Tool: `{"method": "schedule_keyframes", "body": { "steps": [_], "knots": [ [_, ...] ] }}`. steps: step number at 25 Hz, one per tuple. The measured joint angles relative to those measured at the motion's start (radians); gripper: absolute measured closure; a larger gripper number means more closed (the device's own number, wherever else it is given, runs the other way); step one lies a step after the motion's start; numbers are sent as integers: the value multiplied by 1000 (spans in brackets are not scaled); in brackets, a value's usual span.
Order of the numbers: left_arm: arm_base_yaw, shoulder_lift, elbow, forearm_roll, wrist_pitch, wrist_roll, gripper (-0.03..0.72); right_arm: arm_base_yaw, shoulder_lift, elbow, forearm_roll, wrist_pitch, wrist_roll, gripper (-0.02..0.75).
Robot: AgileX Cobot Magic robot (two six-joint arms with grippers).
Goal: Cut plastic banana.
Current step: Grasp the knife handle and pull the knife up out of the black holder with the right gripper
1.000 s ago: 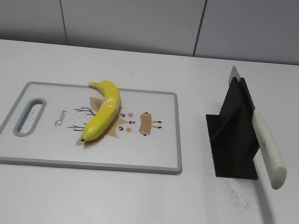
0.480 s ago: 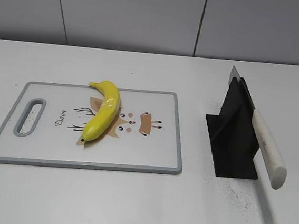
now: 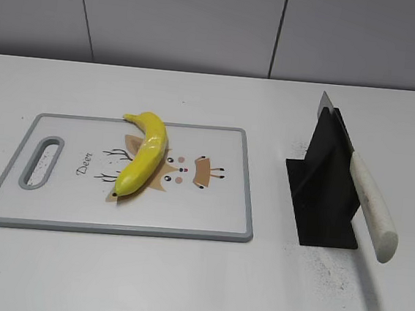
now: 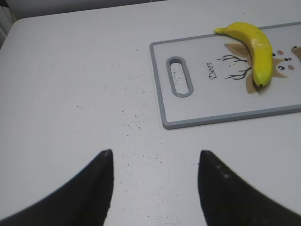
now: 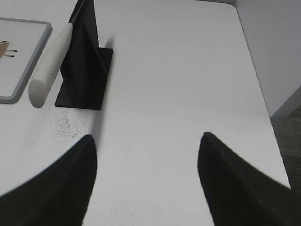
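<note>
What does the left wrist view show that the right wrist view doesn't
Only the left wrist view shows the plastic banana, lying on the cutting board, and the open left gripper. Only the right wrist view shows the knife in its black stand, and the open right gripper. Both share the white table and part of the board.
</note>
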Motion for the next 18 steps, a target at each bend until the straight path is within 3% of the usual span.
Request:
{"method": "schedule_keyframes", "body": {
  "steps": [6, 13, 18],
  "knots": [
    [0, 0, 0, 0, 0, 0, 102, 0, 24, -2, 12, 0, 0, 227],
    [0, 0, 0, 0, 0, 0, 102, 0, 251, -97, 43, 9, 0, 224],
    [0, 0, 0, 0, 0, 0, 102, 0, 484, -170, 124, 62, 3, 155]
  ]
}}
